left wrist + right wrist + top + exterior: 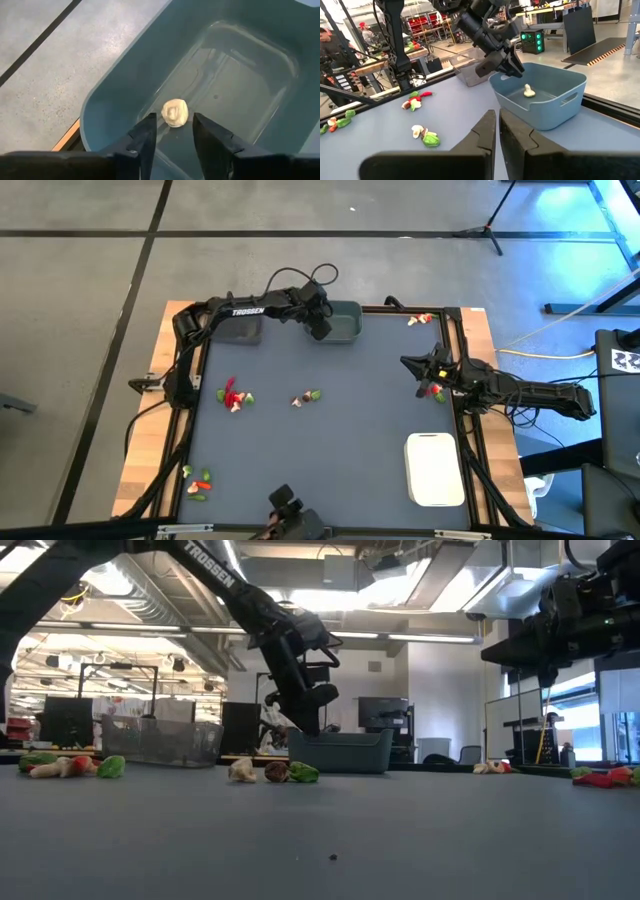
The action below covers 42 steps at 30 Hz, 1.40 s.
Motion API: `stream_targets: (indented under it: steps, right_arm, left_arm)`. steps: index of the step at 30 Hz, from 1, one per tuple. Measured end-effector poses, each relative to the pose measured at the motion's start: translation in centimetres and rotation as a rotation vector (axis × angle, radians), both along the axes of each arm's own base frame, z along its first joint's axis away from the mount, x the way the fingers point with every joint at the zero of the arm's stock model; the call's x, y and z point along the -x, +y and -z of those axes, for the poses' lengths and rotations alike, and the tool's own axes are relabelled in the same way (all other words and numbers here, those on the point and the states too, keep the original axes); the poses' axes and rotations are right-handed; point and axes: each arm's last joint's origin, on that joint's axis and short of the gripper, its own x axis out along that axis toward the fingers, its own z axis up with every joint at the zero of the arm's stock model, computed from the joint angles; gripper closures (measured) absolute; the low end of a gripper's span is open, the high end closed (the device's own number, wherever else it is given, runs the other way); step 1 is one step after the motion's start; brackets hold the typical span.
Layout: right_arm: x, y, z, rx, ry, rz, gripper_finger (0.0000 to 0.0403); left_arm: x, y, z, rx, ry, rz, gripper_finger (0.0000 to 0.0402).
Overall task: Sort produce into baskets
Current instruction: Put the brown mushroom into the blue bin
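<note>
My left gripper [320, 327] is open over the near-left part of the grey-teal bin [345, 321] at the table's far edge; it also shows in the left wrist view [174, 132]. A pale tan-white piece [175, 112] lies on the bin's floor just beyond the fingertips, apart from them, and also shows in the right wrist view [528, 91]. The dark grey bin [237, 329] stands left of it. My right gripper [410, 364] is shut and empty, raised near the table's right edge beside a few red and green pieces [434, 391]. The white tray [435, 470] lies at the near right.
Loose produce lies in small heaps: left of centre [234, 395], at the centre [307, 397], at the far right [420, 320] and at the near-left corner [197, 480]. A dark frame [465, 430] runs round the table mat.
</note>
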Motion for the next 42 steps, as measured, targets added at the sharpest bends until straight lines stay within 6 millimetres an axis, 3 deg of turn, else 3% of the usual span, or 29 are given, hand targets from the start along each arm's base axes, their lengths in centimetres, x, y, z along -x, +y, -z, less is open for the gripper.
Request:
stream_targets:
  steps: [9,15,22,30,42]
  right_arm:
    - [0.0,0.0,0.2,-0.002,0.016,0.001,0.0377]
    - [0.0,0.0,0.2,-0.003,0.024,0.0,0.0377]
    - [0.0,0.0,0.3,-0.004,0.027,-0.001,0.0377]
    - [0.0,0.0,0.3,-0.004,0.028,-0.001,0.0377]
    - [0.0,0.0,0.3,-0.028,0.017,-0.008,0.0377]
  left_arm:
    - [-0.1,-2.5,-3.2,-0.018,-0.026,0.066,0.027]
    - [-0.1,-5.9,-6.7,-0.049,-0.07,0.145,0.0271]
    - [0.3,-10.6,-9.1,-0.02,-0.047,0.238,0.0271]
    - [0.2,-16.1,-8.8,0.056,0.049,0.338,0.0271]
    - [1.0,-22.8,-4.7,0.126,0.194,0.455,0.0271]
